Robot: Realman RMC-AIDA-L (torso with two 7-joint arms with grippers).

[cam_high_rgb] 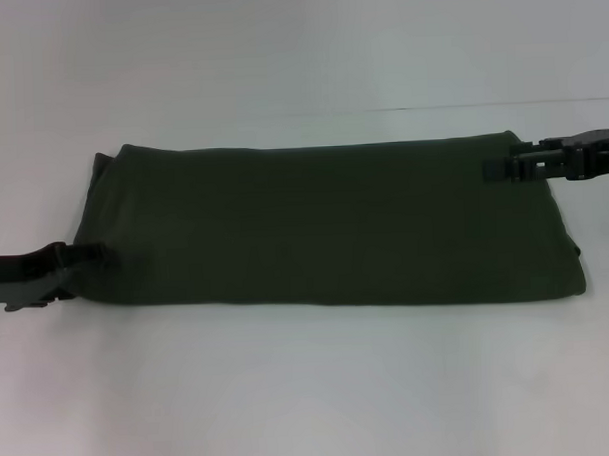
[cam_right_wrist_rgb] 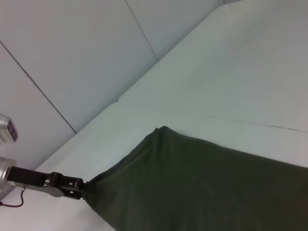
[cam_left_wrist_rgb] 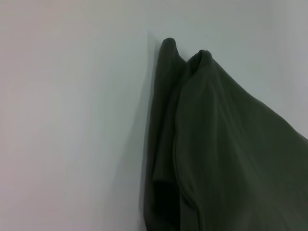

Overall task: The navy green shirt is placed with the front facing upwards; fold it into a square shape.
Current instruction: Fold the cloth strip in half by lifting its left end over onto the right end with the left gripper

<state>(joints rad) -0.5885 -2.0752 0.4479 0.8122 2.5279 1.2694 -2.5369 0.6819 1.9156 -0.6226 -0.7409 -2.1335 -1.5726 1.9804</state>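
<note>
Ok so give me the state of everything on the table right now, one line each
Shirt: folded into a long flat band across the table, plain green side up, no lettering showing.
Left gripper: at the band's near left corner, touching the cloth there.
Right gripper: at the band's far right corner, over the cloth.
Table: white, the shirt lying on it.

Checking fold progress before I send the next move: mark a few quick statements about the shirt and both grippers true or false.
1. The navy green shirt lies as a wide folded band on the white table. True.
2. The "FREE!" lettering faces up. False: only plain green fabric shows.
3. The left gripper is at the shirt's near left corner. True.
4. The right gripper hangs far from the shirt. False: it is at the far right corner.
5. Both arms reach in from the same side. False: opposite sides.
</note>
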